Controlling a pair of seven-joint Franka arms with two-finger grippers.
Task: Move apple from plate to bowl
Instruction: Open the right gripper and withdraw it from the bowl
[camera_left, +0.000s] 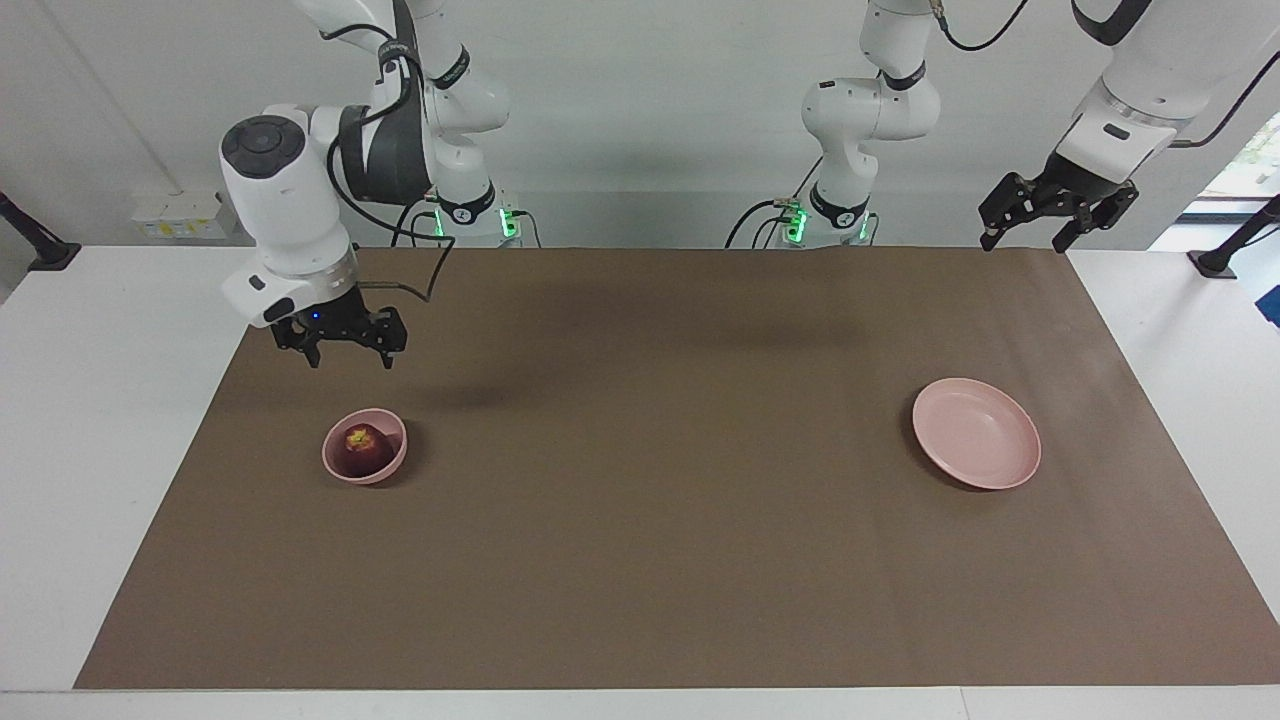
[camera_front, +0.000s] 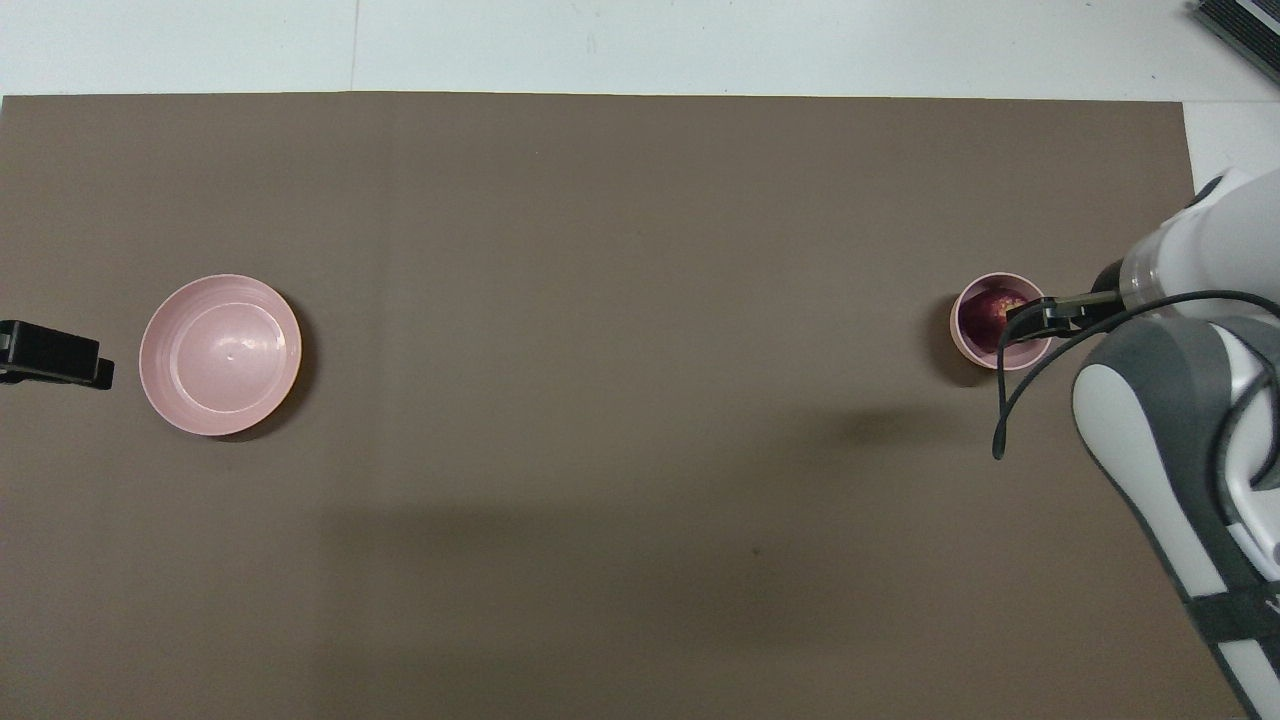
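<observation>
Bench (camera_left: 120, 480): white, running across the whole facing view, with the two arm bases sitting along its upper edge.
Mat (camera_left: 650, 560): a brown sheet lying flat over most of the bench, carrying the dishes.
Right arm: coming down from the upper left of the facing view, its wrist bending over the mat's upper left corner; in the overhead view it is filling the lower right of the frame.
Left arm: waiting at the upper right of the facing view, raised off the mat's corner.
Plate (camera_left: 976, 433): wide, shallow and pink, sitting bare on the mat at the right of the facing view and at the left of the overhead view (camera_front: 220, 354).
Bowl (camera_left: 364, 446): small, deep and pink, sitting on the mat at the left of the facing view, well apart from the plate.
Right pincer (camera_left: 345, 350): hanging in the air over the mat, just above the bowl in the frame, fingers standing apart and gripping nothing.
Left pincer (camera_left: 1028, 236): hanging at the upper right of the facing view, fingers spread and gripping nothing.
Apple (camera_left: 362, 448): dark red with a yellowish patch by the stem, sitting inside the bowl, touched by neither pincer.
</observation>
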